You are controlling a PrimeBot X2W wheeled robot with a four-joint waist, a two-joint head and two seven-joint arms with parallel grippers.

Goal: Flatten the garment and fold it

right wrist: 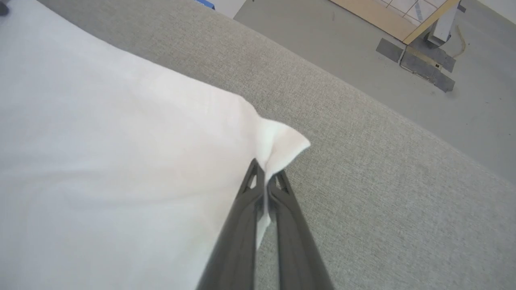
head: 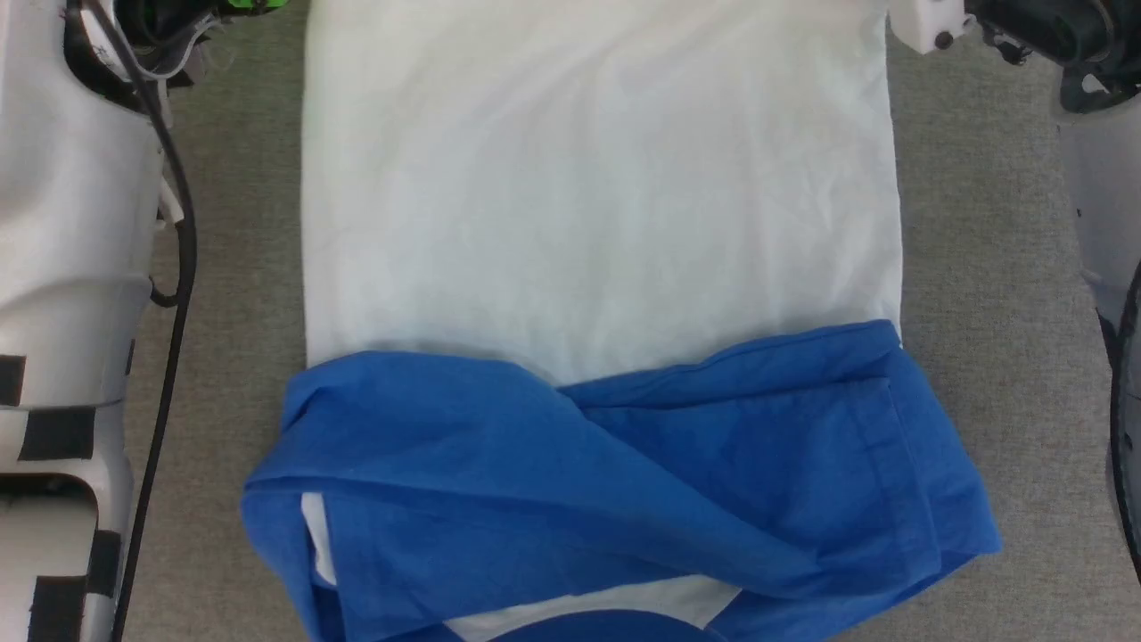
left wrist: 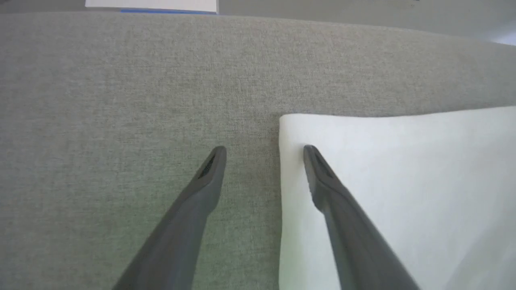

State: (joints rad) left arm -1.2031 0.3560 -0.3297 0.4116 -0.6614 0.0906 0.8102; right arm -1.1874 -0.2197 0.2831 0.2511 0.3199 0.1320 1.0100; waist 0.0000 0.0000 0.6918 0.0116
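**Q:** Jaws on the left side: what do we enter?

**A:** Item one, left gripper (left wrist: 264,150): jaws spread wide, nothing held. At mid-frame of the left wrist view, one dark finger (left wrist: 209,173) hangs over the grey woven fabric surface (left wrist: 121,100). The other hangs over a corner of the soft white cloth garment with bright blue sleeves (left wrist: 403,181), and the cloth's edge runs between them. The first finger does not touch it; we cannot tell whether the other does.

**Q:** And the right?

**A:** Item two, right gripper (right wrist: 266,173): jaws closed tight on another white corner of the garment, centre of the right wrist view. A small peak of cloth stands past the tips.

**Q:** Where do we list the garment itself?

**A:** Item three: it lies spread on the grey surface in the head view. Its white body fills the upper middle and runs off the top edge. Both sleeves (head: 624,464) lie crossed over it along the lower centre.

**Q:** Anything else?

**A:** We add a pale forearm (head: 62,267) with a black cable (head: 184,232), left edge of the head view.
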